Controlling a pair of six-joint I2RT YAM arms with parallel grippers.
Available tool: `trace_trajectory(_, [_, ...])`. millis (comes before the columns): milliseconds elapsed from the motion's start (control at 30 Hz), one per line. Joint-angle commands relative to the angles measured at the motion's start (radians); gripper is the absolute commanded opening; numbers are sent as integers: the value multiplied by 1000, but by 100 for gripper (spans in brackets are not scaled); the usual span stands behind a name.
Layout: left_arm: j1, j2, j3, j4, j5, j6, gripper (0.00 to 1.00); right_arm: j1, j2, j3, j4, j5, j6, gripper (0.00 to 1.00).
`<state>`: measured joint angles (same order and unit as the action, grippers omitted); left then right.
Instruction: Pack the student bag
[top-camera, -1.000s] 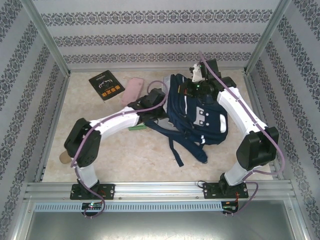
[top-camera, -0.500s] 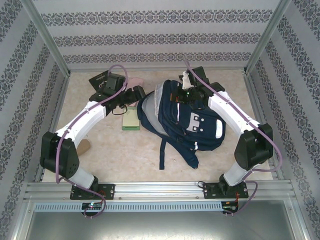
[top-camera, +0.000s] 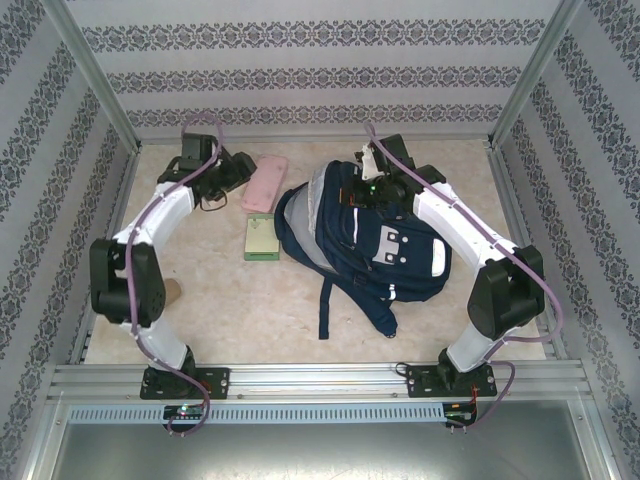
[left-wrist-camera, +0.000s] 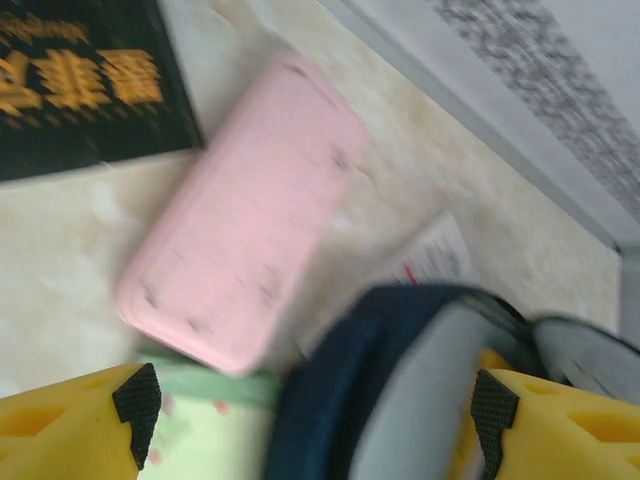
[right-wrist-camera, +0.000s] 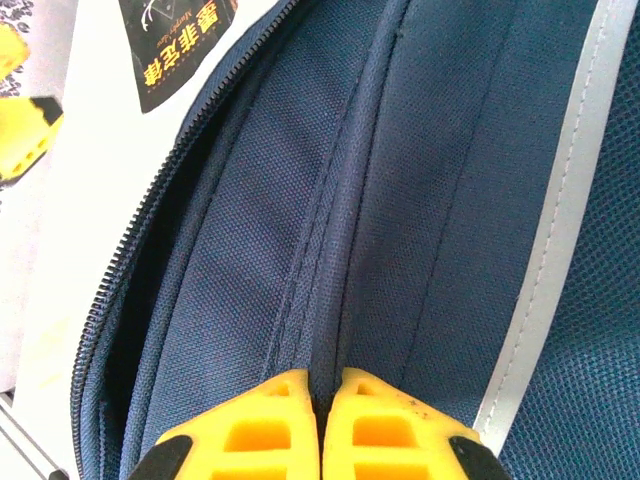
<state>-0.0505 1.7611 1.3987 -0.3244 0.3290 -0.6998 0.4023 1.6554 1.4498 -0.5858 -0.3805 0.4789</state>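
Observation:
The student bag (top-camera: 375, 245) lies right of the table's middle, navy with white stripes and grey patches, its main zip open (right-wrist-camera: 120, 250). At the bag's top, my right gripper (top-camera: 375, 186) is shut on a fold of navy fabric (right-wrist-camera: 322, 395). My left gripper (top-camera: 243, 172) is at the back left, its jaws wide open (left-wrist-camera: 315, 410) with nothing between them. Below it are a pink case (left-wrist-camera: 245, 215), a black book with orange lettering (left-wrist-camera: 80, 85), a green notebook (left-wrist-camera: 200, 430) and the bag's rim (left-wrist-camera: 340, 400).
The pink case (top-camera: 265, 182) and green notebook (top-camera: 262, 238) lie just left of the bag. A strap (top-camera: 325, 300) trails toward the near edge. A tan object (top-camera: 168, 293) sits beside the left arm. Patterned walls close in the back and both sides.
My left arm has swung from the bag's left side out to the back-left corner. The green notebook is uncovered. The bag shifted and then stayed still, with the right gripper still holding it.

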Motion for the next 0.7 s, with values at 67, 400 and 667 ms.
trace_trajectory(67, [67,207,160,12,-31,23,83,26,4,24,-14,54,-19,0])
trace_trajectory(400, [132,625,625,-166,-37,-18,81,83,32,52,-27,100,6,0])
trace_trajectory(667, [133,599,480,-230,-73,-53,79,75,99,72,-66,165,-35,0])
